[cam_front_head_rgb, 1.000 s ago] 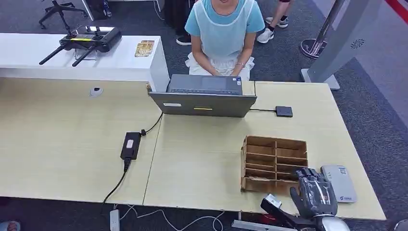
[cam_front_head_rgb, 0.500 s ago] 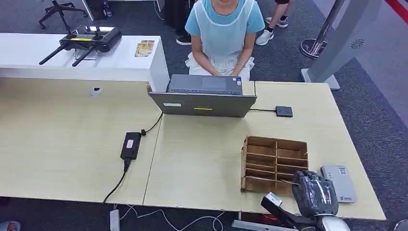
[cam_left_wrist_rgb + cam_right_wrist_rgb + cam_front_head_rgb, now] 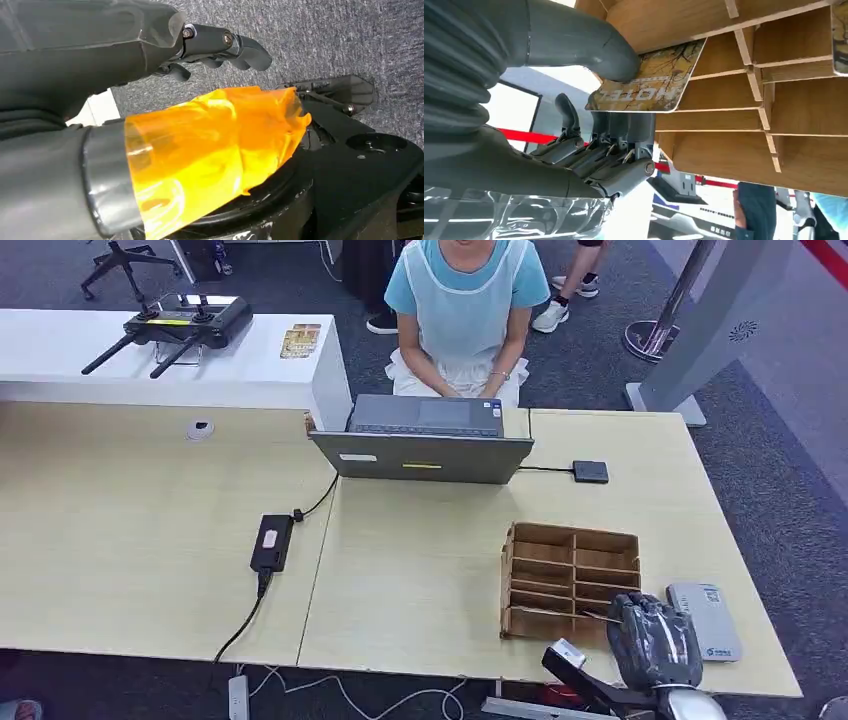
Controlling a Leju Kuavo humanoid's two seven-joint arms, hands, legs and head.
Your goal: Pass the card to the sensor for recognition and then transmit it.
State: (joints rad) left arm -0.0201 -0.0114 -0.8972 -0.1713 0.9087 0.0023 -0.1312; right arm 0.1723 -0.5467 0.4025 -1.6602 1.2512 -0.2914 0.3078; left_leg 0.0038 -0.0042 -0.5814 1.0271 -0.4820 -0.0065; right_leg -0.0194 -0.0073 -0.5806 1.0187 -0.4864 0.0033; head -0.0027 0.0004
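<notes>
Right hand (image 3: 589, 125) pinching card (image 3: 649, 80), wooden rack (image 3: 570, 575)

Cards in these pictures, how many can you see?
2. One card is pinched by the right hand at the wooden organizer; another card's edge sits in a neighbouring slot. Others may be hidden deeper inside.

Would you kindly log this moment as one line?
right hand: pinches card at wooden rack | left hand: hangs | sensor: untouched
</notes>
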